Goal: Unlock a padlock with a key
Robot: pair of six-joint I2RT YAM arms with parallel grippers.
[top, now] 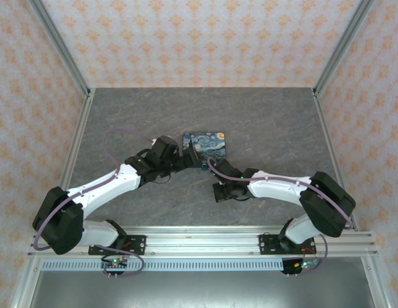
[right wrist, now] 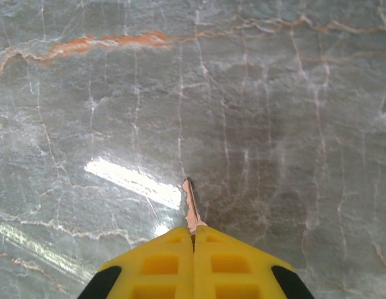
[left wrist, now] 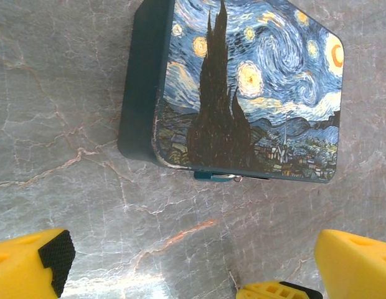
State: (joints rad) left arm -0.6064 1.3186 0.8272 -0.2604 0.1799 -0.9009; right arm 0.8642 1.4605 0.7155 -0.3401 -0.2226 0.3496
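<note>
A dark-blue tin box with a starry-night painting on top lies flat near the table's middle. A small teal tab with a metal ring (left wrist: 216,177) sticks out at its near edge. My left gripper (top: 188,157) (left wrist: 199,271) sits just left of the box, open, its yellow fingers (left wrist: 47,265) wide apart with bare table between them. My right gripper (top: 220,191) (right wrist: 193,233) hovers in front of the box, shut on the key (right wrist: 192,205). Only the key's coppery blade shows, pointing at the table; its head is hidden between the fingers.
Grey marbled table top (top: 269,122) with orange veins, fenced by aluminium rails (top: 77,135) and patterned walls. There is open surface behind and on both sides of the box. A yellow piece (left wrist: 277,291) pokes in at the bottom edge of the left wrist view.
</note>
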